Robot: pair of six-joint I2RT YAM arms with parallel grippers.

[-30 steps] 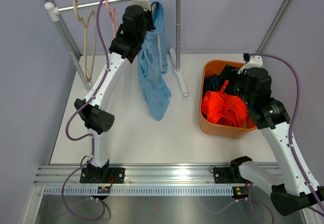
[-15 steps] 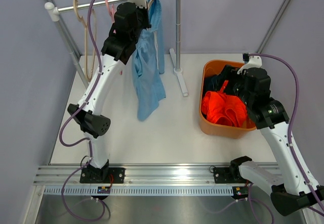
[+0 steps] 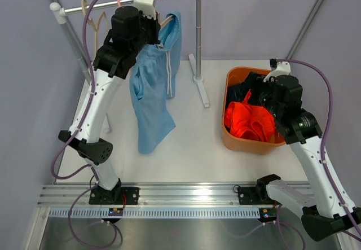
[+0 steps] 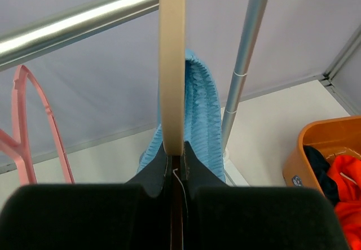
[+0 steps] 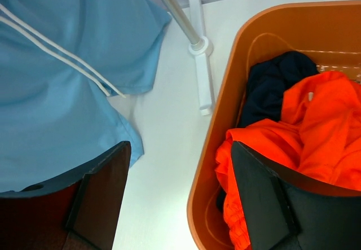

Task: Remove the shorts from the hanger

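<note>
Light-blue shorts (image 3: 151, 95) hang from a cream hanger (image 4: 172, 64) lifted off the rack's rail (image 4: 84, 24), with the legs trailing toward the desk (image 3: 186, 148). This is the one pair not yet freed.

Left tool (image 4: 172, 162): the jaws are pinched narrow on the hanger's neck, just below its hook. I judge that this grip lets the arm tilt or lift the hanger so the cloth slides off.

Right tool (image 5: 180, 196): the jaws are spread wide and hold nothing. It is poised over the rack-side rim of the orange bin (image 5: 225, 103), probably placed there as the receiving side.

Navy shorts (image 5: 276, 83) and orange shorts (image 5: 307, 126) lie heaped inside the bin, touching, so two of the three pairs look done. Pink hanger (image 4: 25, 114) hangs bare on the rail.

Risk, from where I stand: the waistband may snag on the hanger's arm rather than slip clear.
</note>
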